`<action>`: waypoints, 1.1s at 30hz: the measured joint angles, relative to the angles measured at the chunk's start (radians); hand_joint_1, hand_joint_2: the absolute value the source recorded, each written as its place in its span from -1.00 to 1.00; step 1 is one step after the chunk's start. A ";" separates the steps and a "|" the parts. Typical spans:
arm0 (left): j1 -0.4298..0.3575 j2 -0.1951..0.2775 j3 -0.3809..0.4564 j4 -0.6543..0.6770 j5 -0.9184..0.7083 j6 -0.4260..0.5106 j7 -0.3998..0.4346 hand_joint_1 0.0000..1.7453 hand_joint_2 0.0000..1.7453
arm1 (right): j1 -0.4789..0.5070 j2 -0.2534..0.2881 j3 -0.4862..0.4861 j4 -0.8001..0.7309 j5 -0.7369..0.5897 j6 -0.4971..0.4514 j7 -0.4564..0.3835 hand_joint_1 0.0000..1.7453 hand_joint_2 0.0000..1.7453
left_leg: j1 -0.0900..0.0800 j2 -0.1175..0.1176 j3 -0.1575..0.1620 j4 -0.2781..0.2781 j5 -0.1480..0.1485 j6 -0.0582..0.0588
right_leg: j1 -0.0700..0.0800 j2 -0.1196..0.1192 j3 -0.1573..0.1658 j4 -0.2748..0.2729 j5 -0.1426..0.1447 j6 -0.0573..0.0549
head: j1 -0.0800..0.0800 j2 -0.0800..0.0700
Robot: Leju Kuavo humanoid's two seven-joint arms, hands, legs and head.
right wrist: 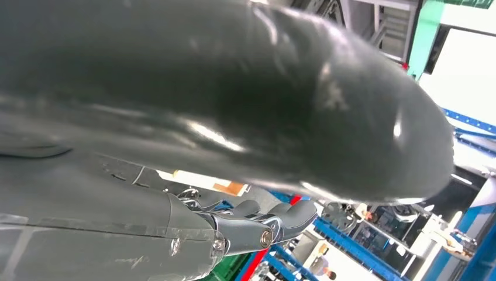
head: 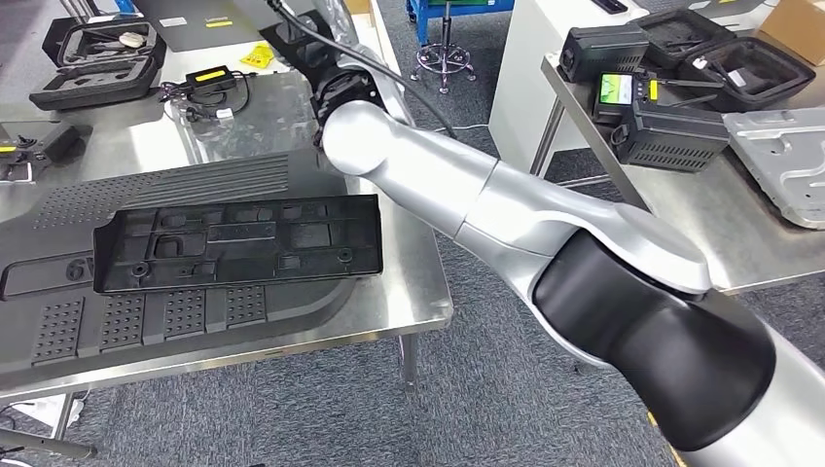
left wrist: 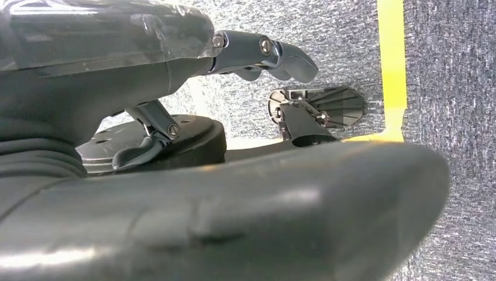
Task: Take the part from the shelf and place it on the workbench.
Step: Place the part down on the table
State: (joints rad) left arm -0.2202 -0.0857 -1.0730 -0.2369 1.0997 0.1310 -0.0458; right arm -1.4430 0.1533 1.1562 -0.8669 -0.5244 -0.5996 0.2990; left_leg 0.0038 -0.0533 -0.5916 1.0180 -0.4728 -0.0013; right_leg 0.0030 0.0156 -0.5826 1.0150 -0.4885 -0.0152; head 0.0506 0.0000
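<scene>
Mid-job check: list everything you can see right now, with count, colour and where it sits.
Flat rectangular black plastic part: one, black, lying on the ribbed panel.
Large ribbed dark grey panel: one, on the steel workbench.
Open black tool case: one, far left of the workbench.
Black charger with yellow label: one, workbench rear.
Black battery boxes: several, second table at right.
Grey metal plate: one, right table.
Yellow floor tape: one strip, grey carpet.
Left hand: empty, over the floor.
Right hand: empty, raised.
</scene>
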 joint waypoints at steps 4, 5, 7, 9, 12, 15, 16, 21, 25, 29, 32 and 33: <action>0.006 0.002 0.005 0.000 -0.005 0.000 -0.002 -1.00 -1.00 | 0.001 0.013 0.012 0.019 -0.013 -0.005 -0.045 -1.00 -1.00 | 0.000 0.000 0.000 0.000 0.000 0.000 | 0.000 0.000 0.000 0.000 0.000 0.000 | 0.000 0.000; 0.010 0.003 0.005 0.000 -0.008 0.000 -0.003 -1.00 -1.00 | 0.001 0.013 0.014 0.018 -0.010 -0.014 -0.061 -1.00 -1.00 | 0.000 0.000 0.000 0.000 0.000 0.000 | 0.000 0.000 0.000 0.000 0.000 0.000 | 0.000 0.000; 0.019 0.005 0.005 0.000 -0.013 -0.001 -0.009 -1.00 -1.00 | 0.000 0.010 0.015 0.008 0.008 -0.041 -0.092 -1.00 -1.00 | 0.000 0.000 0.000 0.000 0.000 0.000 | 0.000 0.000 -0.001 0.000 0.000 0.000 | 0.000 0.000; 0.023 0.006 0.005 0.000 -0.014 -0.001 -0.014 -1.00 -1.00 | 0.000 0.008 0.015 -0.002 0.024 -0.059 -0.108 -1.00 -1.00 | 0.000 0.000 0.000 0.000 0.000 0.000 | 0.000 0.000 -0.001 0.000 0.000 0.000 | 0.000 0.000; 0.023 0.006 0.005 0.000 -0.014 -0.001 -0.015 -1.00 -1.00 | 0.000 0.007 0.014 -0.004 0.027 -0.061 -0.109 -1.00 -1.00 | 0.000 0.000 0.000 0.000 0.000 0.000 | 0.000 0.000 -0.001 0.000 0.000 0.000 | 0.000 0.000; 0.025 0.006 0.005 0.000 -0.014 -0.002 -0.022 -1.00 -1.00 | 0.000 0.000 0.010 -0.027 0.057 -0.072 -0.114 -1.00 -1.00 | 0.000 0.000 0.000 0.000 0.000 0.000 | 0.000 0.000 -0.001 0.000 0.000 0.000 | 0.000 0.000; 0.027 0.007 0.005 0.000 -0.013 -0.002 -0.031 -1.00 -1.00 | 0.003 -0.011 -0.002 -0.062 0.107 -0.078 -0.108 -1.00 -1.00 | 0.000 0.000 0.000 0.000 0.000 0.000 | 0.000 0.000 -0.001 0.000 0.000 0.000 | 0.000 0.000; 0.058 0.010 0.014 0.000 0.015 0.009 -0.109 -1.00 -1.00 | 0.082 -0.142 -0.178 -0.435 0.495 -0.092 0.014 -1.00 -1.00 | 0.000 0.000 0.003 0.000 -0.001 0.002 | 0.000 0.000 0.002 -0.003 0.000 0.001 | 0.000 0.000; 0.076 0.010 0.020 0.000 0.026 0.015 -0.130 -1.00 -1.00 | 0.143 -0.226 -0.285 -0.620 0.604 -0.096 0.075 -1.00 -1.00 | -0.001 0.000 0.005 0.000 -0.002 0.003 | 0.000 0.001 0.004 -0.004 -0.001 0.001 | 0.000 0.000; 0.086 0.011 0.027 0.000 0.049 0.043 -0.158 -1.00 -1.00 | 0.241 -0.316 -0.401 -0.794 0.763 -0.098 0.135 -1.00 -1.00 | 0.000 0.001 0.009 0.000 -0.004 0.005 | 0.000 0.001 0.009 -0.007 -0.001 0.002 | 0.000 0.000; 0.100 0.011 0.040 0.000 0.063 0.065 -0.180 -1.00 -1.00 | 0.349 -0.401 -0.499 -0.926 0.828 -0.099 0.163 -1.00 -1.00 | 0.000 0.001 0.012 0.000 -0.006 0.008 | 0.001 0.001 0.014 -0.009 -0.003 0.004 | 0.000 0.000; 0.104 0.011 0.043 0.000 0.064 0.067 -0.183 -1.00 -1.00 | 0.383 -0.425 -0.529 -0.965 0.839 -0.099 0.166 -1.00 -1.00 | 0.000 0.002 0.013 0.000 -0.006 0.009 | 0.001 0.001 0.014 -0.009 -0.003 0.005 | 0.000 0.000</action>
State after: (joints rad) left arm -0.1158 -0.0752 -1.0304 -0.2367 1.1636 0.1983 -0.2293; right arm -1.0602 -0.2721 0.6274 -1.8323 0.3145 -0.6982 0.4651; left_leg 0.0034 -0.0514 -0.5788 1.0181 -0.4790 0.0074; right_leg 0.0042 0.0171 -0.5684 1.0056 -0.4911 -0.0107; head 0.0509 0.0000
